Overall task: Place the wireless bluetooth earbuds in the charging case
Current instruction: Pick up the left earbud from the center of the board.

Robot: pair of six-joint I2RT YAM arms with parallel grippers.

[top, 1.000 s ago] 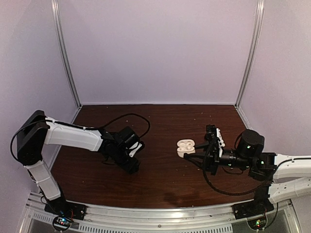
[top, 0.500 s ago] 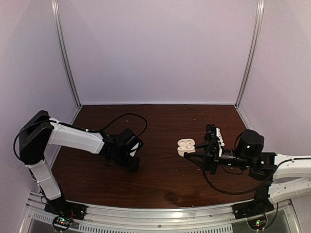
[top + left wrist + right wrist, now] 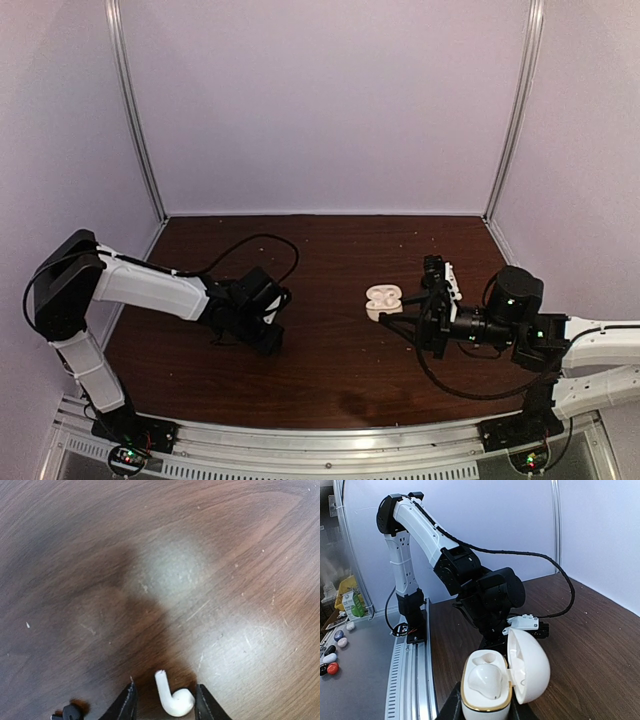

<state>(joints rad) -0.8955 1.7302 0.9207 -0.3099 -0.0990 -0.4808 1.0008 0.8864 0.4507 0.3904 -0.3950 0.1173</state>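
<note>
My right pincer [image 3: 487, 714] clenches the charging case [image 3: 485, 680] open for loading; my left pincer [image 3: 165, 707] straddles a white earbud [image 3: 176, 705], gripped or not I cannot tell.

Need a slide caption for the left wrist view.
Left gripper straddles a white earbud on the wooden table, black earbud nearby.
</note>
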